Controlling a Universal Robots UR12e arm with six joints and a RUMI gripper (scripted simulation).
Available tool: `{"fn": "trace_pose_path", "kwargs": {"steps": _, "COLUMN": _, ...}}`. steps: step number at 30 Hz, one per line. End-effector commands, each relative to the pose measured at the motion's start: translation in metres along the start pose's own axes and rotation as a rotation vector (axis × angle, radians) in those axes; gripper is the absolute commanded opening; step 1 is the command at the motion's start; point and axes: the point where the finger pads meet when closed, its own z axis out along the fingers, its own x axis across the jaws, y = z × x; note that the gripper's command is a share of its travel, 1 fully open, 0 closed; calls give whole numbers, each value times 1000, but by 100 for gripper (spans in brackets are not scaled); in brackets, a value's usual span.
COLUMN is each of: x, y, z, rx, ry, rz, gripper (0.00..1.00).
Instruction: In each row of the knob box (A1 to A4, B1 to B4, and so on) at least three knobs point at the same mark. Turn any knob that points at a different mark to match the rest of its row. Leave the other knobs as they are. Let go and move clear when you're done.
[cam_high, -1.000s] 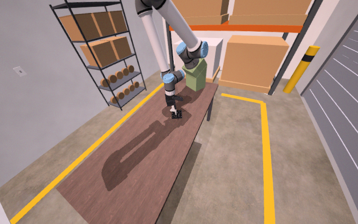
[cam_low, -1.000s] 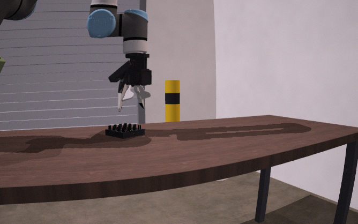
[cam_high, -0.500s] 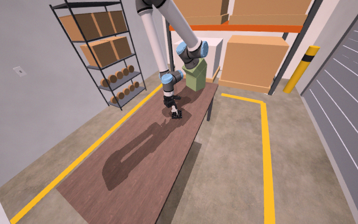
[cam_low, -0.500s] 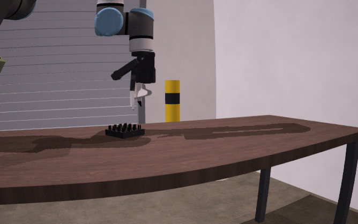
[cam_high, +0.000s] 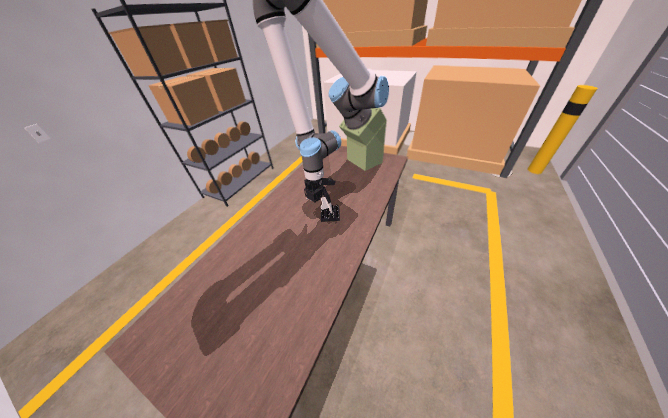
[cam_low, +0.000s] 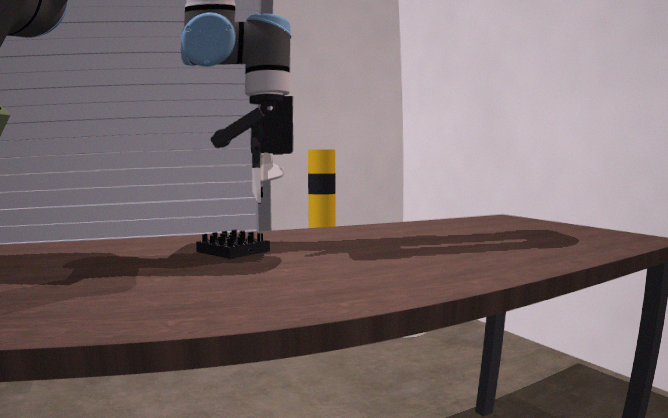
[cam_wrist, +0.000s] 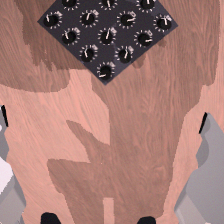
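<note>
Hovering over the brown table (cam_high: 260, 320) (cam_low: 350, 300), the gripper (cam_high: 327, 204) (cam_low: 259, 198) (cam_wrist: 103, 110) is released, its fingers spread wide with nothing between them. It points downward, with its tips well above the tabletop and apart from the knob box (cam_high: 330, 215) (cam_low: 233, 251) (cam_wrist: 97, 45).

The black box sits flat on the table. In the exterior view it lies below and slightly left of the fingertips; in the top view it is toward the table's far end, on the near side of the gripper. The wrist view shows it cornerwise beyond the fingers, its far part cut off by the frame. White pointer lines mark its black knobs, and they do not all face the same way: the knob at the nearest corner (cam_wrist: 105, 72) points toward the lower left, while another up and to its right (cam_wrist: 144, 39) points right. The row letters and the mark labels are too small to read.

At the far end of the table, the arm stands on a green pedestal (cam_high: 365, 149). Its long shadow (cam_high: 215, 315) (cam_low: 545, 239) stretches across the wood.

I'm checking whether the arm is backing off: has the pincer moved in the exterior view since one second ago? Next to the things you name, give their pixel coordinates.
Yes. The pincer (cam_high: 327, 205) (cam_low: 260, 197) (cam_wrist: 103, 110) has shifted right in that view, closer to the yellow-and-black bollard (cam_high: 559, 132) (cam_low: 321, 188).
</note>
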Motion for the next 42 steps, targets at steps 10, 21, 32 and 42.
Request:
{"fn": "trace_pose_path", "kwargs": {"steps": 10, "x": 0, "y": 1, "z": -1, "rx": -1, "ry": 1, "rz": -9, "gripper": 11}}
{"fn": "trace_pose_path", "kwargs": {"steps": 21, "x": 0, "y": 1, "z": -1, "rx": -1, "ry": 1, "rz": -9, "gripper": 11}}
{"fn": "trace_pose_path", "kwargs": {"steps": 32, "x": 0, "y": 1, "z": -1, "rx": -1, "ry": 1, "rz": -9, "gripper": 11}}
{"fn": "trace_pose_path", "kwargs": {"steps": 42, "x": 0, "y": 1, "z": -1, "rx": -1, "ry": 1, "rz": -9, "gripper": 11}}
